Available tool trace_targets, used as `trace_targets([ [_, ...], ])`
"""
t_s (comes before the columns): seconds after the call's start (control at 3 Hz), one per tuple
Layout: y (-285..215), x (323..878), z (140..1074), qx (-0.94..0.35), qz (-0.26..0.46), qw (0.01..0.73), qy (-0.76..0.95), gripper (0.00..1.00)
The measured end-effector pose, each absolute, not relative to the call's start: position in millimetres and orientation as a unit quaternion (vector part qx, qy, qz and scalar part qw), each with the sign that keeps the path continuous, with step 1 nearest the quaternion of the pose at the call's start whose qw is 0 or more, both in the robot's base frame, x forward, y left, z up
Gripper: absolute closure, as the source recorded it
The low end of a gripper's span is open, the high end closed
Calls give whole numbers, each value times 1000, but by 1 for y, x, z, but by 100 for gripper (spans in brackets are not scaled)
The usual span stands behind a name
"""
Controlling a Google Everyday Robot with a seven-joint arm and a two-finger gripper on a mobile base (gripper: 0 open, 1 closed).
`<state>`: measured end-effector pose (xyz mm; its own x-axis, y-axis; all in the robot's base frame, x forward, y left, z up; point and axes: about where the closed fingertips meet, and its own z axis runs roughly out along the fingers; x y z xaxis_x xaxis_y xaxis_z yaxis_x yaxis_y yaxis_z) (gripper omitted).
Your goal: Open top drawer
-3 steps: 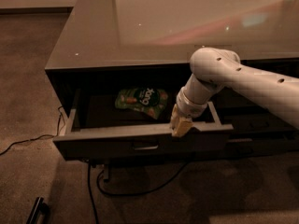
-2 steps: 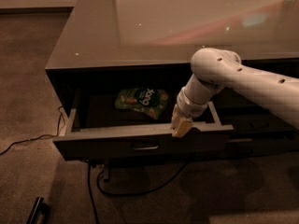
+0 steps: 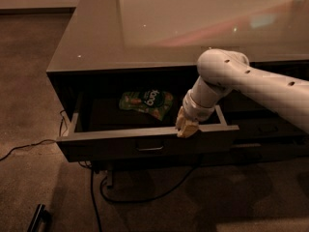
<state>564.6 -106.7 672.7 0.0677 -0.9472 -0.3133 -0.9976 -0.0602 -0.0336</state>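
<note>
The top drawer (image 3: 111,146) is a wide, shallow dark grey drawer. It stands pulled well out from under the glossy counter top. Its small centre pull handle (image 3: 150,149) shows on the flat front. A green snack bag (image 3: 147,101) lies inside near the back. My gripper (image 3: 187,127) hangs from the white arm (image 3: 251,83) and rests at the top rim of the drawer front, right of the handle.
The counter top (image 3: 193,28) overhangs the drawer's back. The right-hand stack of grey drawers (image 3: 270,129) sits behind my arm. Black cables (image 3: 96,192) trail on the carpet below the drawer. A dark object (image 3: 38,216) lies on the floor at the bottom left.
</note>
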Motion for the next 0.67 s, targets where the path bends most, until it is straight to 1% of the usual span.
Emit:
trace_targets([
  [0.33, -105, 564, 669, -722, 109, 126, 672, 16],
  [0.67, -107, 565, 665, -719, 111, 131, 673, 0],
])
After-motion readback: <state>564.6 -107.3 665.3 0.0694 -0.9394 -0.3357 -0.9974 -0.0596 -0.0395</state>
